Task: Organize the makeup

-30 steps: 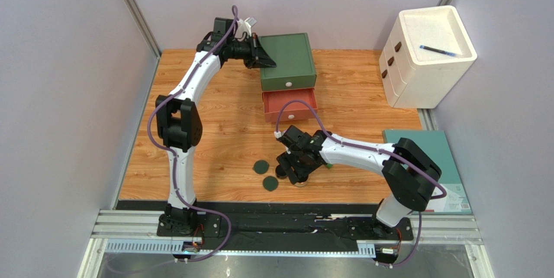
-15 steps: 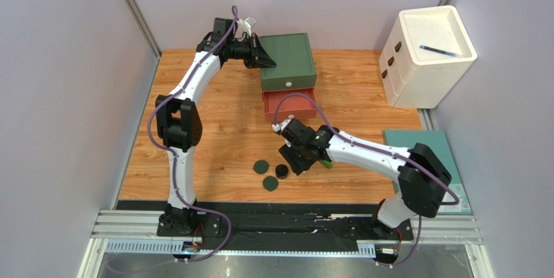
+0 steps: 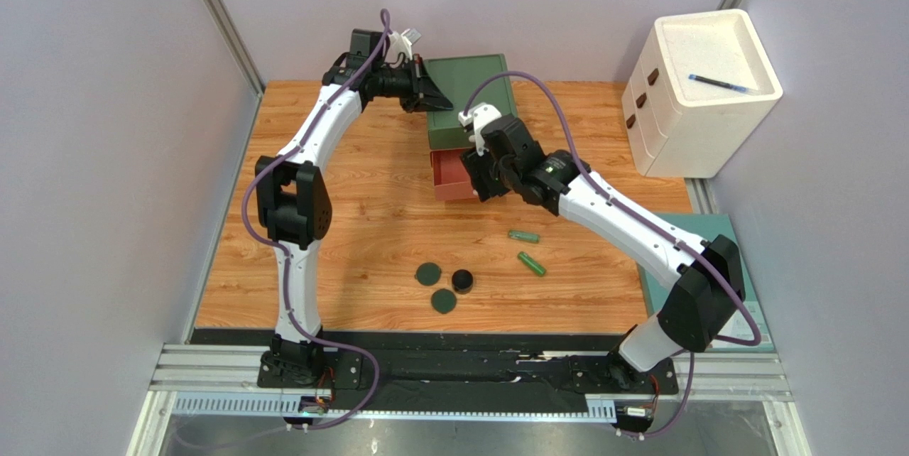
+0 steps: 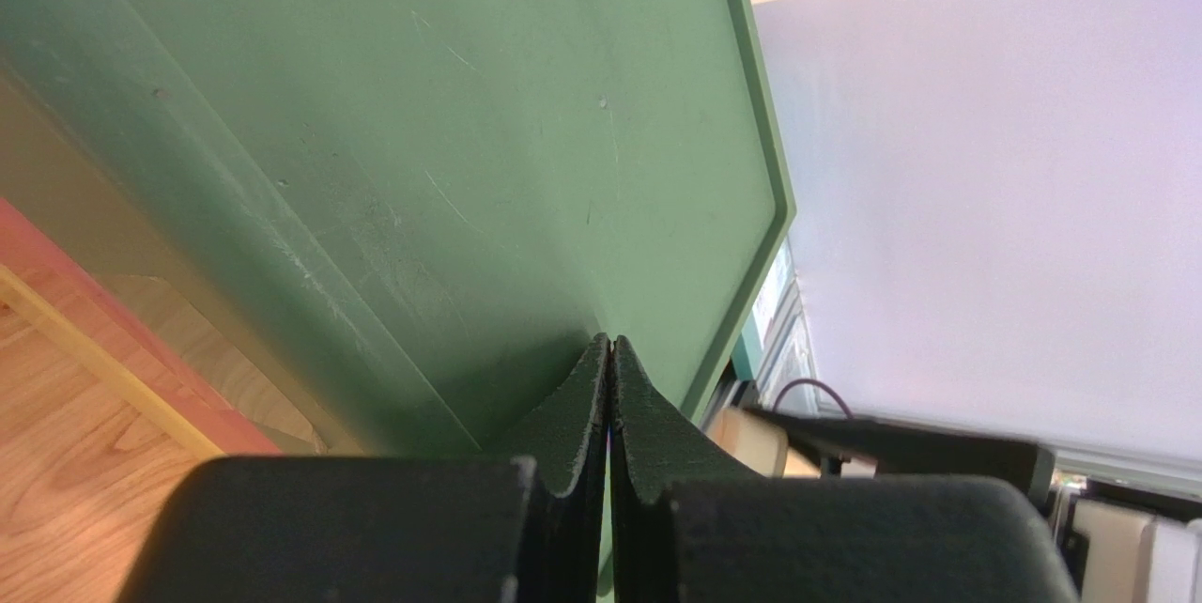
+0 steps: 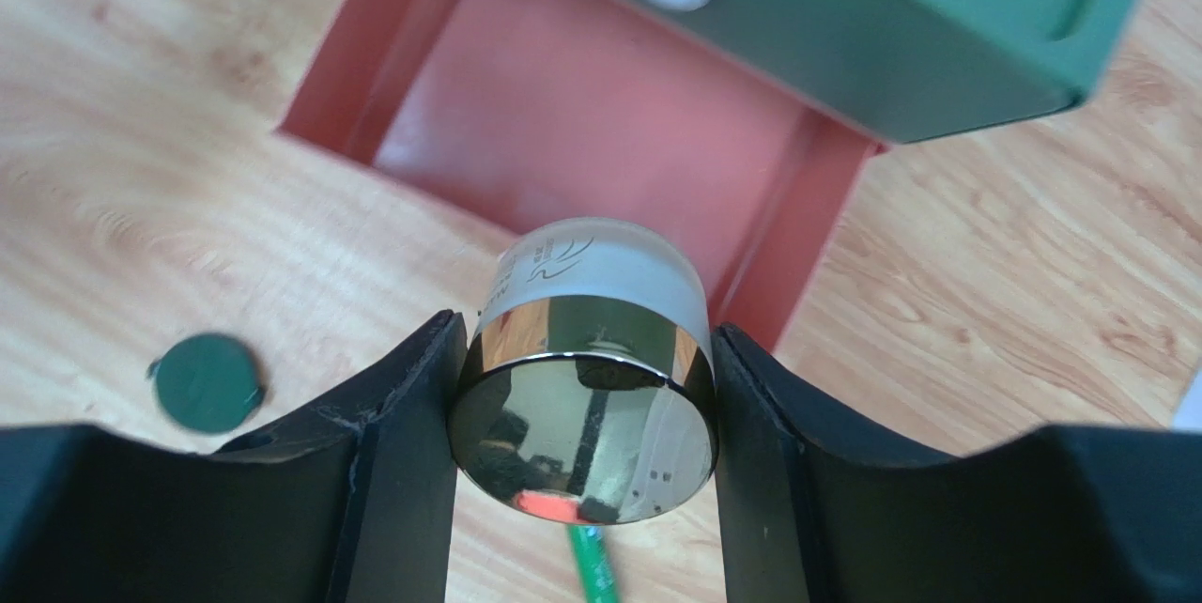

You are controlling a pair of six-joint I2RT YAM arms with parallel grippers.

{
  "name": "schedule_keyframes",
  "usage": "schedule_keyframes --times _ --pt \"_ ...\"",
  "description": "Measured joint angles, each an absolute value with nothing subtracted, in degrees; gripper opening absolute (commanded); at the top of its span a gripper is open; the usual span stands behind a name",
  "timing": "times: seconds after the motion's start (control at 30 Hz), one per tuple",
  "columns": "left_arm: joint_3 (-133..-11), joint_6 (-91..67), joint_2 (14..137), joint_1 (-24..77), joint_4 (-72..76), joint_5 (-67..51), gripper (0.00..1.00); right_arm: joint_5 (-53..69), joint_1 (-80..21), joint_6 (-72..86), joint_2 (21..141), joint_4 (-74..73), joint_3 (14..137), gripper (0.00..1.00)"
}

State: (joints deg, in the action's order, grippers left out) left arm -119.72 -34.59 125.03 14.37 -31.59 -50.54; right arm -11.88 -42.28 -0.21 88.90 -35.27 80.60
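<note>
My right gripper (image 3: pixel 476 173) (image 5: pixel 586 413) is shut on a round compact (image 5: pixel 586 378) with a mirrored gold lid and a frosted body, held above the front of the open red drawer (image 5: pixel 593 110) (image 3: pixel 452 178). The drawer belongs to the green box (image 3: pixel 472 99) (image 5: pixel 847 11). My left gripper (image 3: pixel 437 102) (image 4: pixel 610 344) is shut and empty, its tips against the box's top (image 4: pixel 423 138). On the table lie two green tubes (image 3: pixel 523 235) (image 3: pixel 531 263), a black jar (image 3: pixel 462 281) and two dark green discs (image 3: pixel 429 275) (image 3: pixel 444 300). One disc (image 5: pixel 208 381) and a tube (image 5: pixel 600 568) show in the right wrist view.
A white drawer cabinet (image 3: pixel 699 94) stands at the back right with a blue pen (image 3: pixel 723 82) on top. A teal board (image 3: pixel 736 264) lies along the table's right edge. Grey walls close in the left, back and right sides.
My right gripper rose from beside the black jar with the compact in it and moved back to the red drawer, uncovering the jar and both green tubes. The left arm has not moved.
</note>
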Motion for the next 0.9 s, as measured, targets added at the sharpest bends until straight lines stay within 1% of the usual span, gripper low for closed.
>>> schedule_keyframes --times 0.2,0.23,0.3,0.33,0.37,0.43,0.47,0.53,0.57,0.6,0.63,0.67,0.7,0.77,0.9 --pt "-119.74 -34.46 125.03 14.37 -31.68 -50.54 0.0 -12.21 -37.82 -1.91 94.65 -33.26 84.99 0.01" --pt "-119.74 -34.44 125.03 14.37 -31.7 -50.54 0.0 -12.36 -37.17 -2.04 95.98 -33.1 85.97 0.02" --pt "-119.74 -34.41 125.03 14.37 -31.68 -50.54 0.0 -12.43 -36.14 -2.24 98.5 -33.08 87.59 0.08" --pt "-119.74 -34.39 125.03 14.37 -31.68 -50.54 0.0 -12.43 -35.68 -2.33 99.7 -33.23 88.36 0.16" --pt "-119.74 -34.39 125.03 14.37 -31.7 -50.52 0.0 -12.43 -35.29 -2.44 100.92 -33.28 89.08 0.31" --pt "-119.81 -34.35 125.03 14.37 -31.79 -50.52 0.0 -12.16 -34.81 -2.48 102.87 -34.5 90.61 0.48" --pt "-119.85 -34.33 125.03 14.37 -31.86 -50.5 0.0 -11.97 -34.76 -2.5 103.46 -35.22 91.18 0.58" --pt "-120.01 -34.28 125.05 14.37 -32.01 -50.48 0.0 -11.75 -34.79 -2.5 104.07 -36.01 92.01 0.64" --pt "-120.16 -34.24 125.12 14.37 -32.14 -50.48 0.0 -11.68 -34.79 -2.46 104.09 -36.14 92.07 0.71" --pt "-120.36 -34.17 125.19 14.37 -32.38 -50.48 0.0 -11.68 -34.81 -2.48 104.05 -36.42 92.2 0.72" --pt "-120.49 -34.15 125.27 14.37 -32.49 -50.48 0.0 -11.68 -34.81 -2.46 103.96 -36.27 92.29 0.76" --pt "-120.53 -34.15 125.34 14.37 -32.53 -50.5 0.0 -11.7 -34.81 -2.63 103.74 -36.16 92.29 0.97" --pt "-120.6 -34.17 125.38 14.37 -32.6 -50.54 0.0 -11.7 -34.81 -2.66 103.42 -36.18 92.23 1.0" --pt "-120.73 -34.13 125.43 14.39 -32.82 -50.57 0.0 -11.64 -34.83 -3.25 101.89 -35.51 91.29 1.0" --pt "-120.86 -34.02 125.47 14.39 -33.06 -50.52 0.0 -11.57 -35.24 -4.03 95.77 -35.64 87.05 0.95"
